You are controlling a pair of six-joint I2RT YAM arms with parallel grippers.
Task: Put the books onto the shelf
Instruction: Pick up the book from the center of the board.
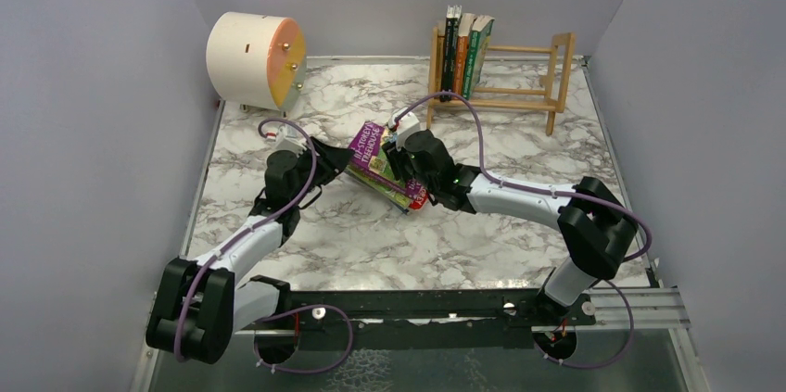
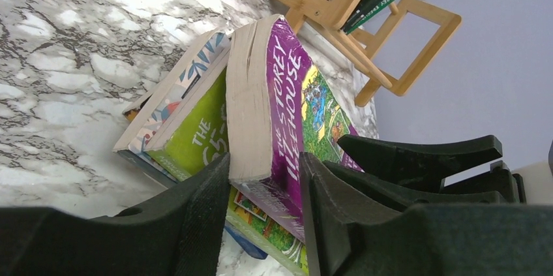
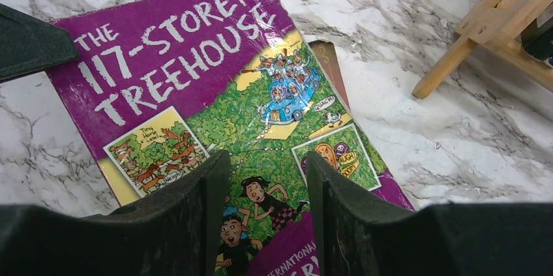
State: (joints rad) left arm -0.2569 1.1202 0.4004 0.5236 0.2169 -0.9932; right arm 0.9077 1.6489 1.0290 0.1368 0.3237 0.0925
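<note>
The wooden shelf (image 1: 562,72) stands far right, four books (image 1: 465,49) at its left end, well apart from the mid-table stack (image 1: 382,170). My left gripper (image 2: 264,162) pinches the top purple Treehouse paperback (image 2: 287,93), right gripper (image 3: 267,158) spread above its cover; next I must lift it clear, upright

Left arm (image 1: 243,244) and right arm (image 1: 519,196): white link shells between bulky black joint housings. A purple cable (image 1: 350,341) ran along each arm, with slack loops at 7 and 5 o'clock in the overhead view. The black base rail (image 1: 417,304) carried pale bolt heads. Fingers of the left gripper (image 2: 264,158) and right gripper (image 3: 266,158) were matte black, wedge-shaped and faintly layered.
</note>
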